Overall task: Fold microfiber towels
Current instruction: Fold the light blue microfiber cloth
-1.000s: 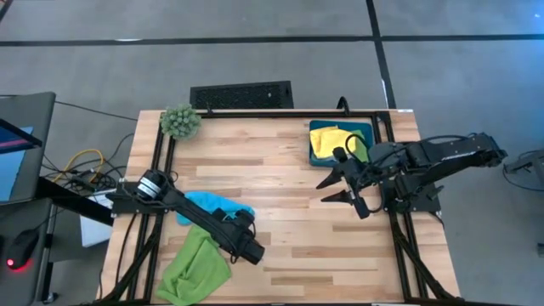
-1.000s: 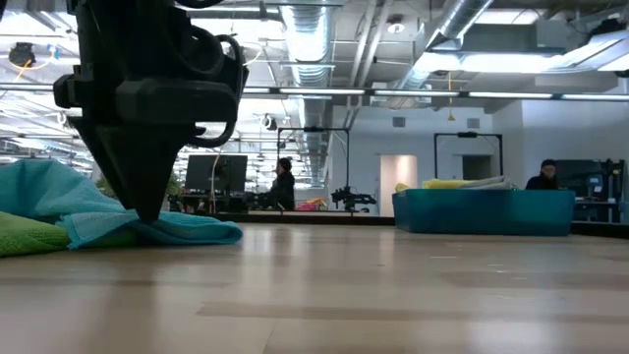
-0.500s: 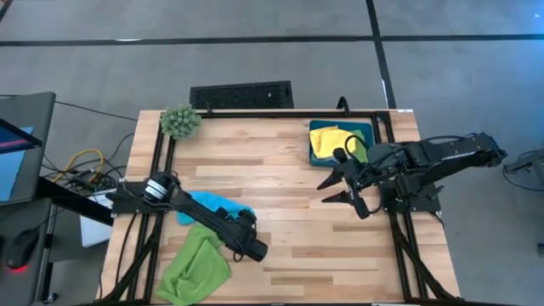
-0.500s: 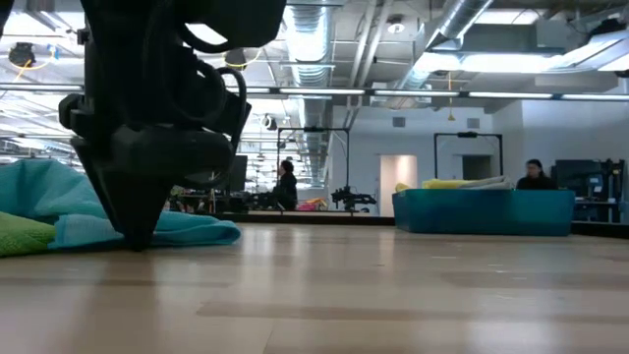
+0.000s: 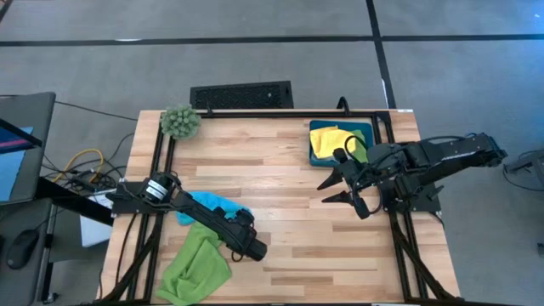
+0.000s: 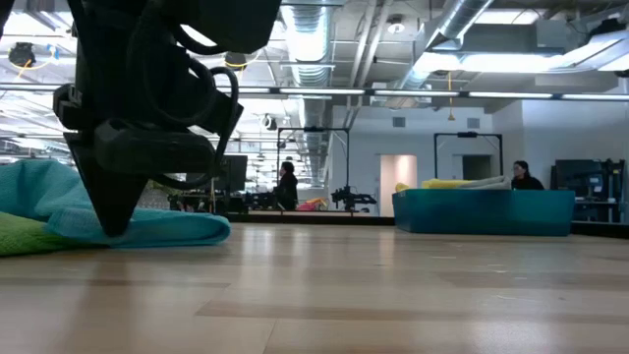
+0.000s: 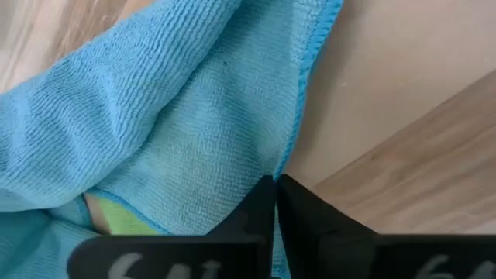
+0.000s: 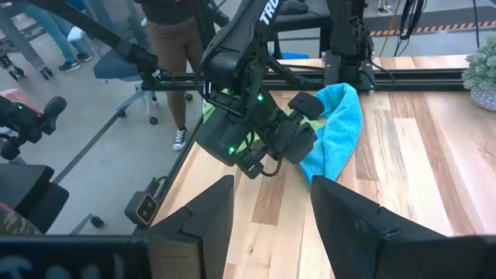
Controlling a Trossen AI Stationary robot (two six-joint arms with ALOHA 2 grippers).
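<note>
Since a second ago, the light blue towel [image 7: 178, 124] near the desk's left edge had its hem pinched as the left gripper [image 7: 276, 203] snapped together on it. Only a thin edge looked caught, so a pull might slip it free, or drag the lime green towel [image 5: 194, 265] beneath. Right gripper [image 5: 340, 189] waited spread by the right edge
</note>
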